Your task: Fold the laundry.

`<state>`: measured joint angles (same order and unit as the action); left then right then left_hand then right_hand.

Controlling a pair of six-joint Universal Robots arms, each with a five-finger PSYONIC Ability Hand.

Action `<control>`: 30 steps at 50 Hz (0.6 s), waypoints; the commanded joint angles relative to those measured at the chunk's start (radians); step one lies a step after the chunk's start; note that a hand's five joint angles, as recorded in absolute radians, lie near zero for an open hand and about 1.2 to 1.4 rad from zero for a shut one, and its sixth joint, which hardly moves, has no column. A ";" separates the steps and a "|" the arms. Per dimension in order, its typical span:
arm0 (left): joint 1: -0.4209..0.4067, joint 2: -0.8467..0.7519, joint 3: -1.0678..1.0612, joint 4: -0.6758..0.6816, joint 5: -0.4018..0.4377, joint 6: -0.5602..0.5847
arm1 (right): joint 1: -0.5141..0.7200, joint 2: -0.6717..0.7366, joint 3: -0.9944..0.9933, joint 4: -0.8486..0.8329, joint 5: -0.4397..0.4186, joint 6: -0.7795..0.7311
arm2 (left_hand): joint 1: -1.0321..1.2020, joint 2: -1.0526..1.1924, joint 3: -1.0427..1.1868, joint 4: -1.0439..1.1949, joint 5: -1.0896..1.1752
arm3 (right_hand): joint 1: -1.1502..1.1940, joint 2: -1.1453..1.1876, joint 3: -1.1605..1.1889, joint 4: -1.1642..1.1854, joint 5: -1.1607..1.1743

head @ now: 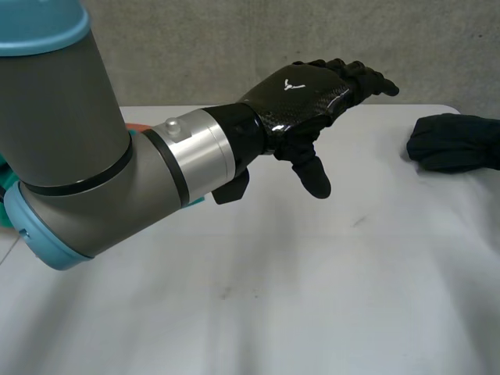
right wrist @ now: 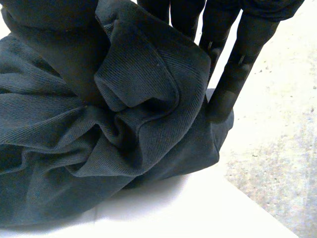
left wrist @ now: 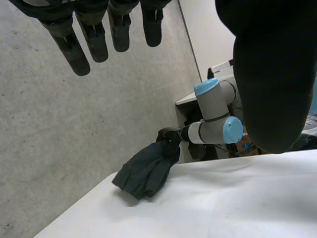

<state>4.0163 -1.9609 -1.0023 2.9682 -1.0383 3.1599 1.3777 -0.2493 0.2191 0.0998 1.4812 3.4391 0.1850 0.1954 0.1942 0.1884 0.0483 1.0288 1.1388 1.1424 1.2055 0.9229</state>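
Dark navy fine-ribbed cloth [head: 457, 141] [right wrist: 124, 129]: soft twill-like weave, bunched into a lumpy wad w/ deep folds, not flat. Sits far right on the smooth white matte counter [head: 258, 297], close to its far-right corner. A few faint scuffs on the counter top. Grey rough concrete wall [head: 234, 39] behind the far edge.

Left arm [head: 78, 156] (grey tube, light-blue cap, silver wrist ring) takes the far left and hides the counter there.

Left hand [head: 308, 94] [left wrist: 72, 49]: glossy black shell, fingers straight, thumb hanging down. Released, nothing in it. It's up over the counter's far middle, well apart from the cloth, which lies to its right.

Right hand [right wrist: 233, 84] [left wrist: 171, 135]: at the wad's far end, straight fingers along one side w/ fabric gathered and pinched against them, so grasping the cloth. Right arm [left wrist: 213, 116] stands beyond the counter edge.
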 commanded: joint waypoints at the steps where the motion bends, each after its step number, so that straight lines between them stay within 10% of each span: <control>1: -0.003 -0.003 -0.010 0.000 0.000 0.002 | -0.058 0.009 -0.013 0.009 -0.125 -0.001 | -0.007 -0.017 -0.016 -0.010 -0.045 | 0.368 0.257 0.254 0.191 0.299; 7: -0.006 -0.004 -0.015 0.000 0.000 0.002 | -0.068 0.012 -0.033 0.090 -0.243 -0.004 | -0.007 -0.017 -0.016 -0.010 -0.045 | 0.368 0.257 0.254 0.191 0.299; 16: -0.008 -0.004 -0.032 -0.002 -0.002 0.002 | -0.095 0.021 -0.044 0.107 -0.191 -0.222 | -0.007 -0.017 -0.016 -0.010 -0.045 | 0.368 0.257 0.254 0.191 0.299; 17: -0.008 -0.004 -0.033 -0.002 -0.002 0.002 | -0.095 0.021 -0.046 0.106 -0.168 -0.254 | -0.007 -0.017 -0.016 -0.010 -0.045 | 0.264 0.154 0.150 0.087 0.195; 18: -0.008 -0.004 -0.033 -0.002 0.000 0.002 | -0.095 0.024 -0.052 0.106 -0.120 -0.327 | -0.007 -0.017 -0.016 -0.010 -0.045 | -0.592 -0.702 -0.705 -0.768 -0.660; 19: -0.008 -0.004 -0.033 -0.002 0.000 0.002 | -0.094 0.028 -0.055 0.104 -0.095 -0.365 | -0.007 -0.017 -0.016 -0.010 -0.045 | -0.854 -0.964 -0.968 -1.031 -0.923; 30: -0.011 -0.004 -0.035 -0.002 0.000 -0.001 | -0.086 0.018 -0.038 0.020 0.002 -0.620 | -0.007 -0.017 -0.016 -0.010 -0.045 | -0.854 -0.964 -0.968 -1.031 -0.923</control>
<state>4.0058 -1.9651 -1.0371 2.9668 -1.0379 3.1598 1.2874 -0.2145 0.1629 0.1566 1.4861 2.8868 0.1850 0.1954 0.1942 0.1884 0.0483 0.2321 0.2138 0.2120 0.2124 0.0472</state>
